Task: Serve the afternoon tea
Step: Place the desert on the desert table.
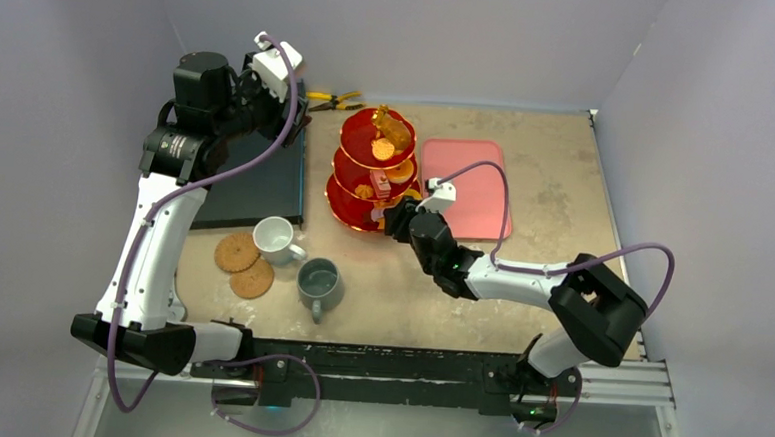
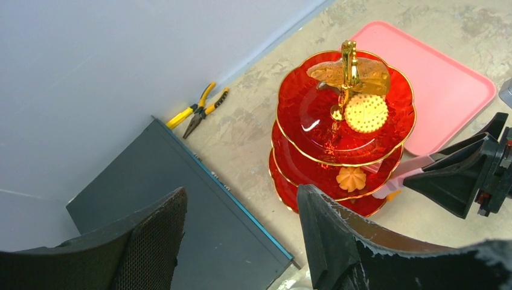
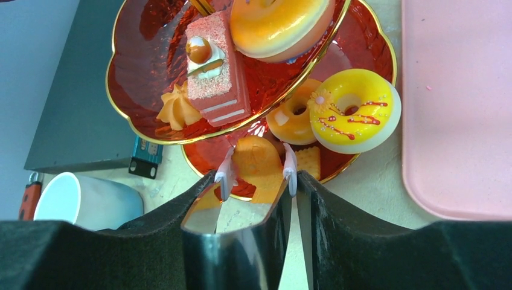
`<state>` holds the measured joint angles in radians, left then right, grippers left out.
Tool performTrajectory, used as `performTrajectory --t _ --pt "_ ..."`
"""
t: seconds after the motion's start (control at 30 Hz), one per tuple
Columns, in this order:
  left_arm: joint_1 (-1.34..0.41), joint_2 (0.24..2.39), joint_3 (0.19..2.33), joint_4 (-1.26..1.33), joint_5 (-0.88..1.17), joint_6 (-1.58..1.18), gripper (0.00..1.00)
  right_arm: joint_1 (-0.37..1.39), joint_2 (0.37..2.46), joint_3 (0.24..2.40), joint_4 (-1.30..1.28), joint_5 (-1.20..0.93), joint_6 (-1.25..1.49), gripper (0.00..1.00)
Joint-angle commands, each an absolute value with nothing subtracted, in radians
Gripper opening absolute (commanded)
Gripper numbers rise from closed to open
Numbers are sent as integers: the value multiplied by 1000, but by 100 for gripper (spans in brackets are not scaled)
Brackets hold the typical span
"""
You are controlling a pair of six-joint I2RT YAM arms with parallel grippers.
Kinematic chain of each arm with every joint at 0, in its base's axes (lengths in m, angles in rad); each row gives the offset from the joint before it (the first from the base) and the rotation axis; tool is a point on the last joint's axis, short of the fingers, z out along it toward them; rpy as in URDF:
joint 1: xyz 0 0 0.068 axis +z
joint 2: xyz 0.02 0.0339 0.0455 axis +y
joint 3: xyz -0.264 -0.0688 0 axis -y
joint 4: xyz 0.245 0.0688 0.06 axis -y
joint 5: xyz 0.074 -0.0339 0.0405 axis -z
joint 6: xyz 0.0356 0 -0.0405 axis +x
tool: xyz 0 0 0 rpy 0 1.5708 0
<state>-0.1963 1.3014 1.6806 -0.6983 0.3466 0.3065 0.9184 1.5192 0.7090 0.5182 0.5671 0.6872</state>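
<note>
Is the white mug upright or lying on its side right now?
Upright. In the top view the white mug stands on its base, round mouth facing up and handle out sideways, beside the cork coasters.

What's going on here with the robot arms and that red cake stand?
The right gripper is at the red three-tier stand, its fingertips either side of an orange pastry on the bottom tier; whether it grips is unclear. The left gripper hovers open and empty above the dark slab. The white mug, grey mug and cork coasters sit near the slab.
</note>
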Motion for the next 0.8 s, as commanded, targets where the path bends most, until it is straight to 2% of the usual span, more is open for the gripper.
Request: performTrajectory --t 0.0,0.23,0.4,0.57,0.67,0.77 --pt "-187 1292 1709 -687 347 305 67 926 1500 731 572 606 687 52" --pt "-188 1287 1709 -689 344 307 67 926 1517 741 573 598 678 54" --pt "-187 1286 1710 -688 337 311 67 926 1442 711 543 621 669 44" --pt "-187 1289 1714 -690 341 308 67 923 1314 657 433 648 674 40" --pt "-187 1289 1715 -693 338 310 67 878 1220 623 356 647 681 39" --pt "-187 1289 1708 -693 337 308 67 757 1151 614 289 571 682 39"
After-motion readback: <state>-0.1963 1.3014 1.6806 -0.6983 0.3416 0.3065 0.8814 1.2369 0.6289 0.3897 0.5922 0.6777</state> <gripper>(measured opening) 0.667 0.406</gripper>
